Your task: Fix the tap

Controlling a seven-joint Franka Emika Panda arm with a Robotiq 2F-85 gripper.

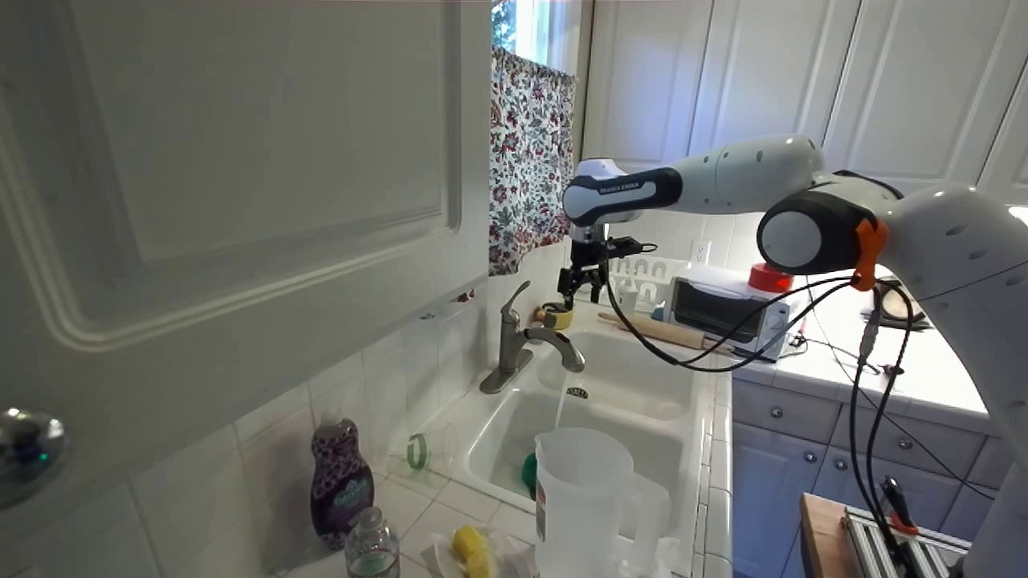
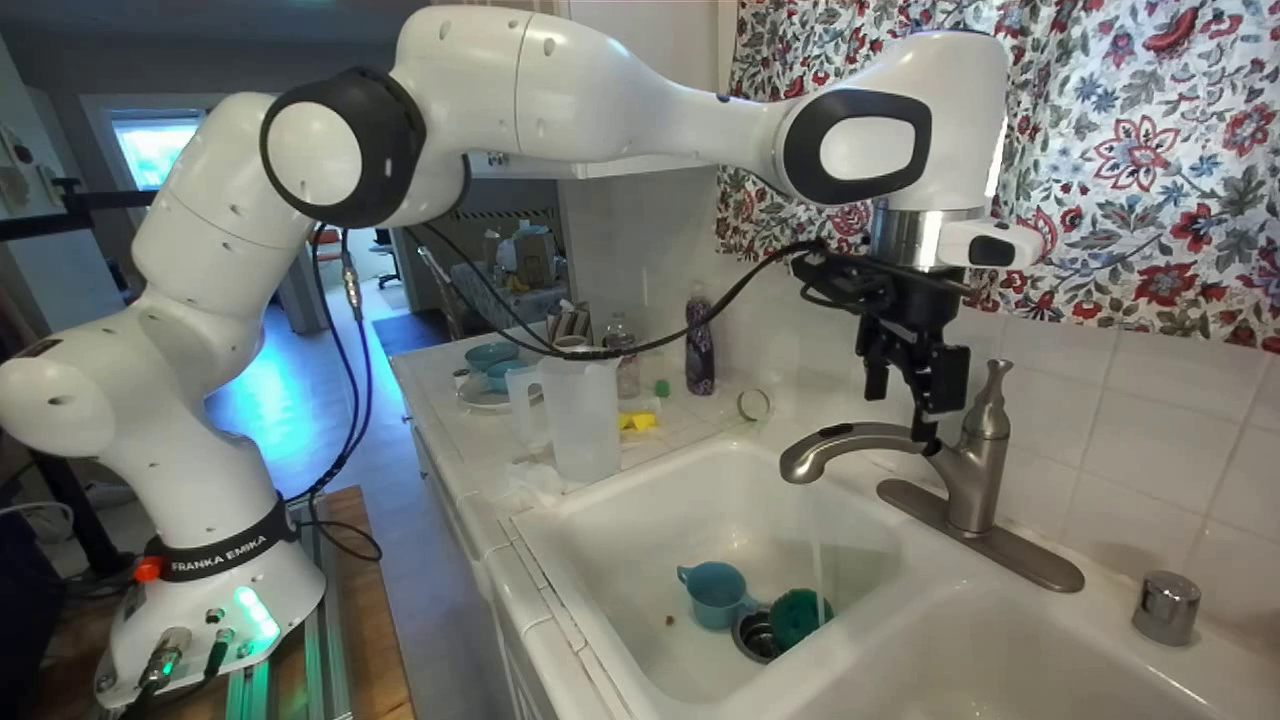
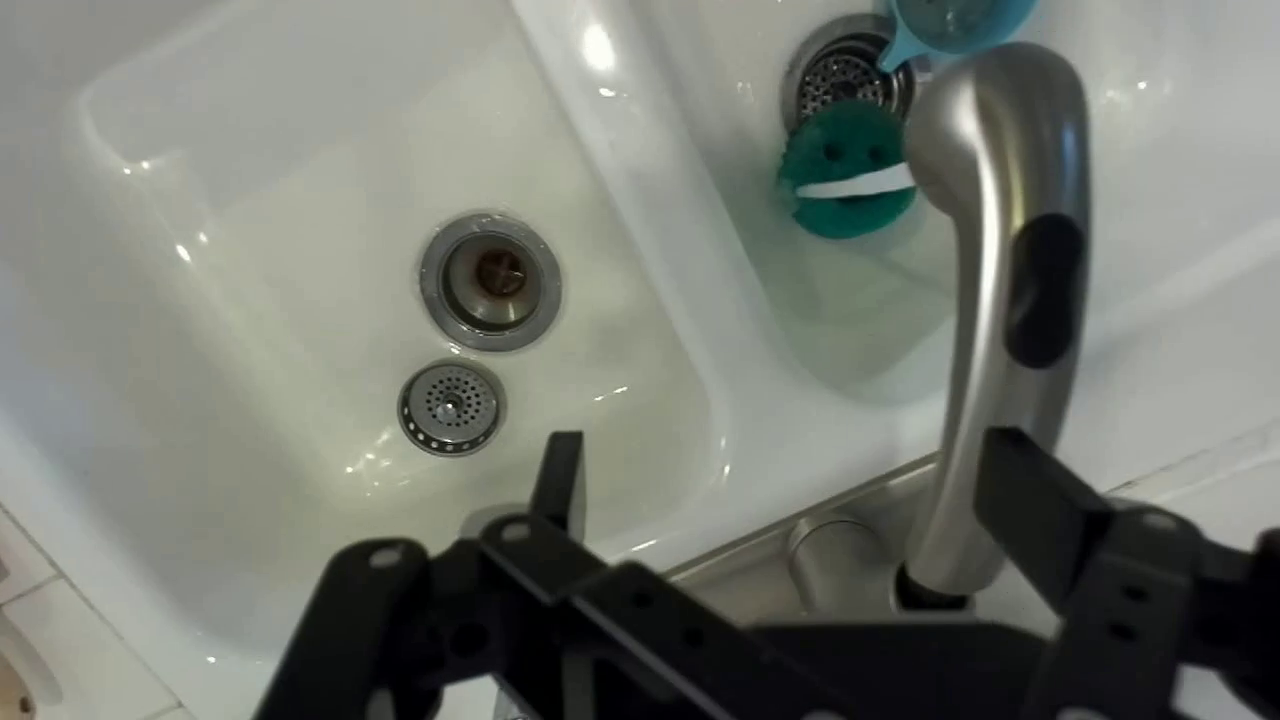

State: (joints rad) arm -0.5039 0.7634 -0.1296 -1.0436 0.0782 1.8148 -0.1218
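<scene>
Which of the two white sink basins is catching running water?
The basin holding the light-blue cup and round green scrubber: the stream from the grey metal tap falls there. The other basin shows none.

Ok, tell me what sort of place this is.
It's a kitchen, probably a household one: the tap is running into a double-basin sink, and in an exterior view a toaster oven stands beyond it.

Wrist view: close, down into sink. Exterior views: farther, sharing tap.
</scene>
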